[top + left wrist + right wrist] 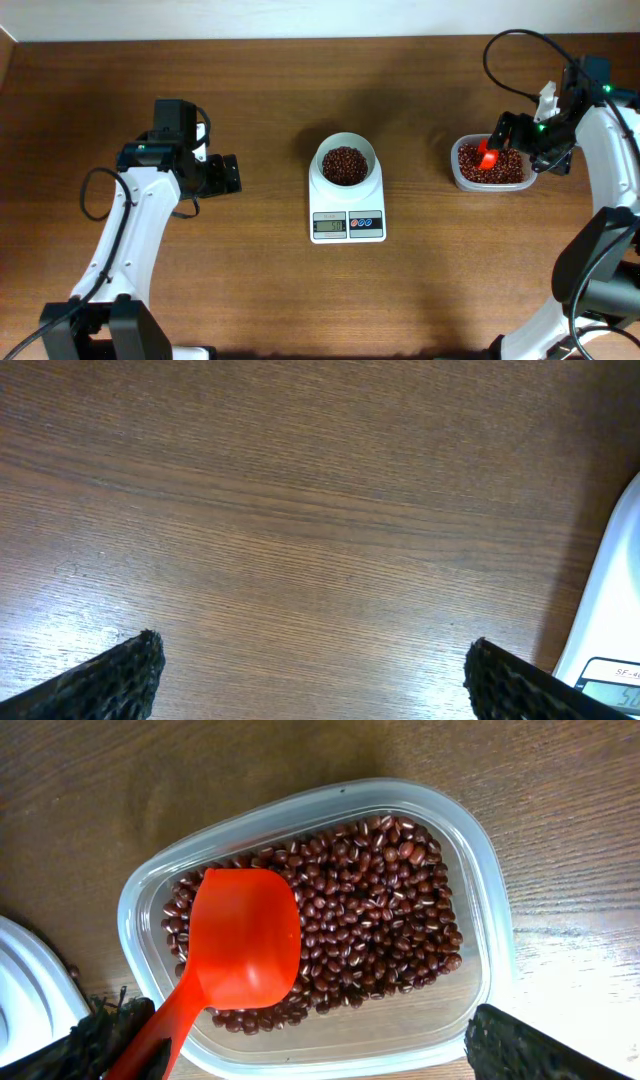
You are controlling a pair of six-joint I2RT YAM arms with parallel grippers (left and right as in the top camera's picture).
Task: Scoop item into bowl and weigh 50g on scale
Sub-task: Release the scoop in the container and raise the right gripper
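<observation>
The table (250,100) is lying bare under the left gripper (315,665), whose fingers are standing spread wide and holding nothing; the scale (347,225) is sitting just off to one side of them, only its white edge showing in the wrist view.

The right gripper (305,1045) is hovering over the tub (480,860), its fingers likewise spread wide and pinching nothing. The tub is spanning the whole gap between them. The bowl (322,160) is sitting on the scale, well apart from both pairs of fingers, and beans (345,165) are filling its middle.

The scoop (245,940) is lying on the tub's beans (380,910), cup empty, its handle running back beside one right finger — touching or just beside, I cannot tell.

By my reading, scooping is pausing and the weighing check is in hand. The display (329,225) is too small to read. The next move is calling for that reading: if it is short of the target, the right fingers are needing to close on the handle again and carry a small portion across — little by little, since overshooting means taking beans back out.
</observation>
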